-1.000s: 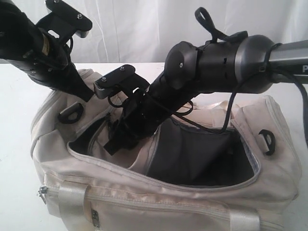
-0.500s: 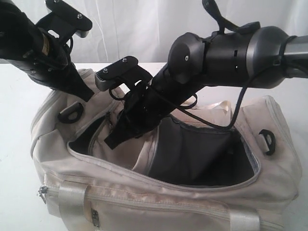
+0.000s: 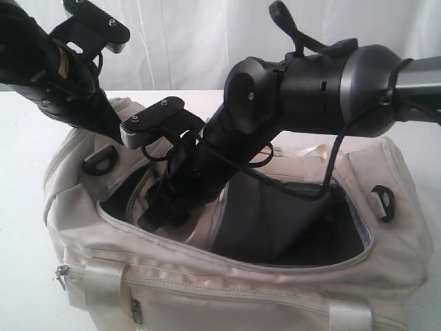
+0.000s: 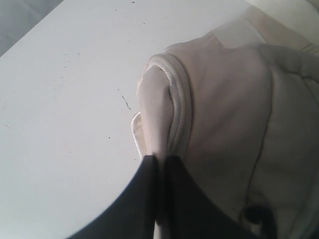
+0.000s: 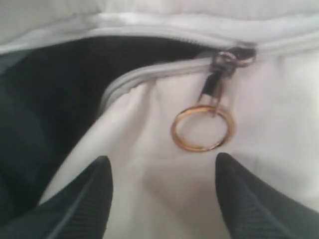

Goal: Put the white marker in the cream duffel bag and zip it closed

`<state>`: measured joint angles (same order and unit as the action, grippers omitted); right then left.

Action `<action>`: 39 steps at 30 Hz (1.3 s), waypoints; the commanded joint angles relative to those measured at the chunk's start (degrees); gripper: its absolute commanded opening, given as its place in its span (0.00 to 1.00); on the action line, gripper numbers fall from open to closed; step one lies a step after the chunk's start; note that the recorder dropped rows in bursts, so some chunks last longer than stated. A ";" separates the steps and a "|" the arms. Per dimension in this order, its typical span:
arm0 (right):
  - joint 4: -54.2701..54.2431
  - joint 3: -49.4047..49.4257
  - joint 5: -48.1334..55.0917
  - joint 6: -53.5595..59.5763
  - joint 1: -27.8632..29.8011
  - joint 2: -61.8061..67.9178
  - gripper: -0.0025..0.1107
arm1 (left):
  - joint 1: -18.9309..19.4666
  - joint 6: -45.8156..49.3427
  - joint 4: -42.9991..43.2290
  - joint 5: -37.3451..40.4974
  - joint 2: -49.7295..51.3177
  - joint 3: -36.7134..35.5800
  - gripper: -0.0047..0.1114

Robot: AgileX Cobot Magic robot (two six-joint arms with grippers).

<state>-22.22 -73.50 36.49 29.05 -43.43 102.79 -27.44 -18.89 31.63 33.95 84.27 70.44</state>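
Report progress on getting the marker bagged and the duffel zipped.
Done: uncertain; the white marker shows in no view, so it may be inside. In hand: the left gripper pinches an end fold of the cream duffel bag, and the right gripper hangs open by the zipper pull with its gold ring. Left: the main opening gapes wide, so the zipping remains.

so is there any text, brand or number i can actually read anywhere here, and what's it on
No text can be read in any view.
On the left arm, a yellowish sticker: too small to read.
On the front of the cream duffel bag, a small tag: too blurred to read.
Both wrist views: no print at all.
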 commanded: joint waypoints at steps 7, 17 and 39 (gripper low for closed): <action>10.56 0.24 -7.32 -10.07 -1.76 1.47 0.52 | 0.05 -0.22 0.52 0.12 -0.91 0.27 0.04; 28.95 0.02 -9.90 -26.60 -2.02 1.34 0.52 | 0.05 -0.22 -0.77 -0.39 -0.91 0.27 0.04; 48.99 -0.01 1.90 -45.90 -9.22 -1.66 0.52 | 0.05 -0.22 -1.54 -2.36 -0.91 0.27 0.04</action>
<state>25.50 -73.45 37.81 -15.56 -52.53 102.04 -27.03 -17.87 31.44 33.46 83.82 70.24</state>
